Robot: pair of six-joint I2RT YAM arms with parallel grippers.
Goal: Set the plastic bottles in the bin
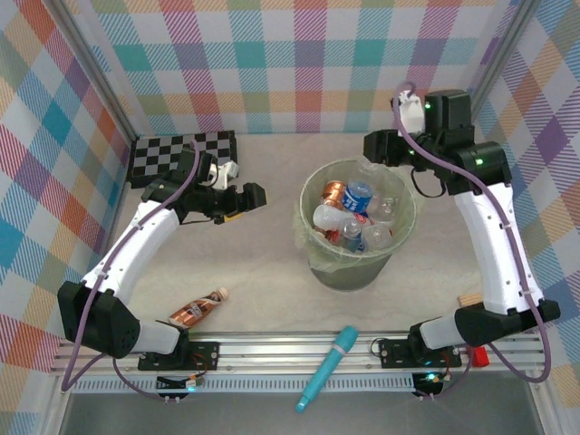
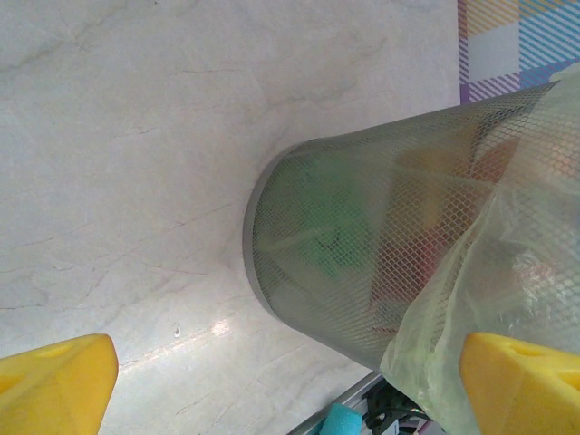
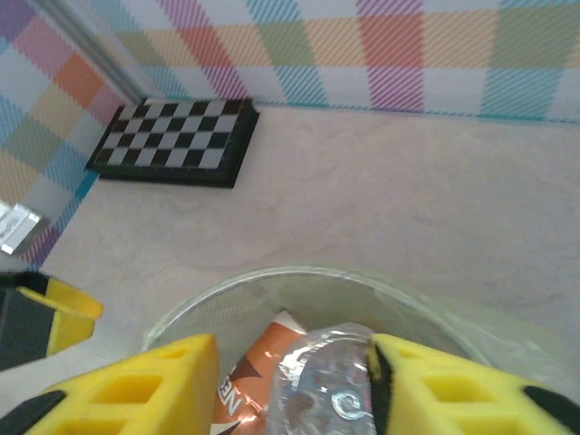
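Overhead, we look down into the bin (image 1: 349, 270); our wrist views share it, left beside its wall, right above its rim.

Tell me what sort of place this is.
Probably a robot test cell: pastel plaid walls enclose a pale marble-look tabletop, and a flat black-and-white checkerboard lies at the back.
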